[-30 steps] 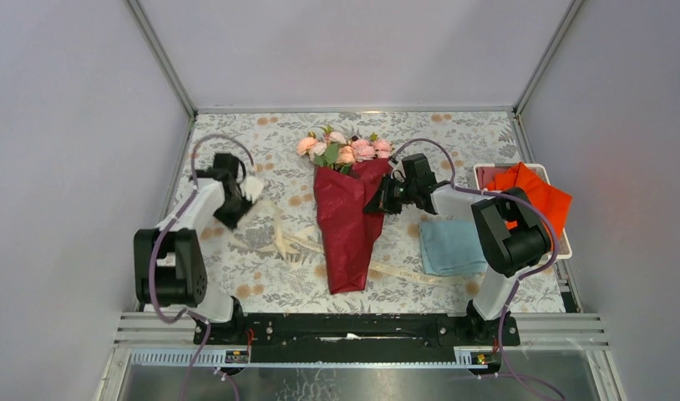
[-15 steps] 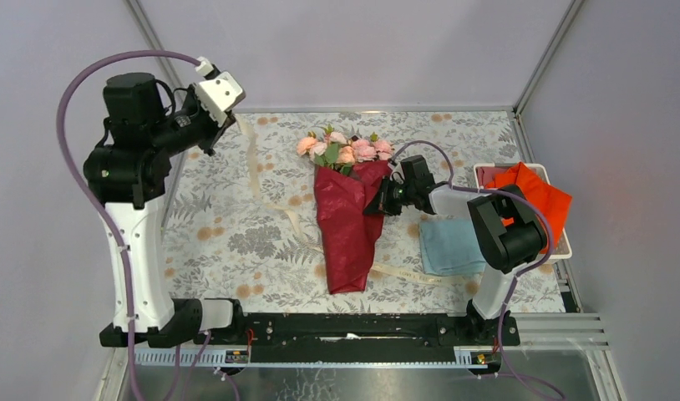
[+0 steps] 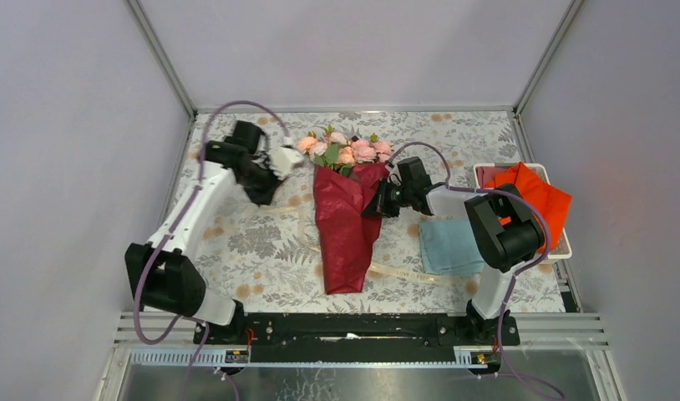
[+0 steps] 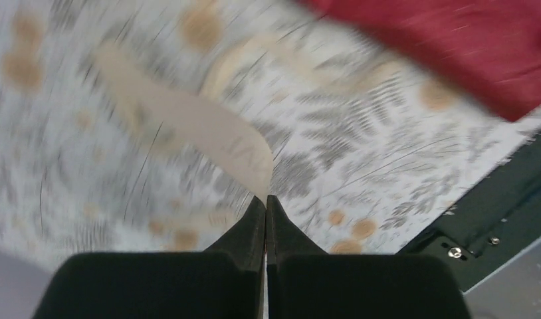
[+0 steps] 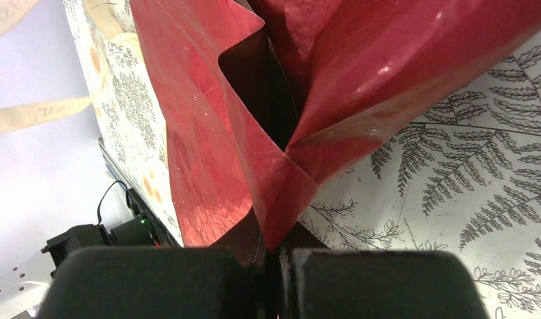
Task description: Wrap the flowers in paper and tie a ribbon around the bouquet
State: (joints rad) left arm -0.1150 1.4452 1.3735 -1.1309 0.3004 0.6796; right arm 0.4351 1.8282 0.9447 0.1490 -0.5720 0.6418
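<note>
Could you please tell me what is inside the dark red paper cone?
The flowers: pink blooms and green leaves stick out of the wide far end of the paper. Their stems are covered by the paper, so how far down they reach cannot be seen.

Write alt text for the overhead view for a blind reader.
Pink flowers wrapped in dark red paper lie mid-table on a fern-print tablecloth, blooms toward the far edge. The right claw pinches the paper's right edge; the left claw, left of the blooms, pinches a cream ribbon that shows on both sides of the wrap.
</note>
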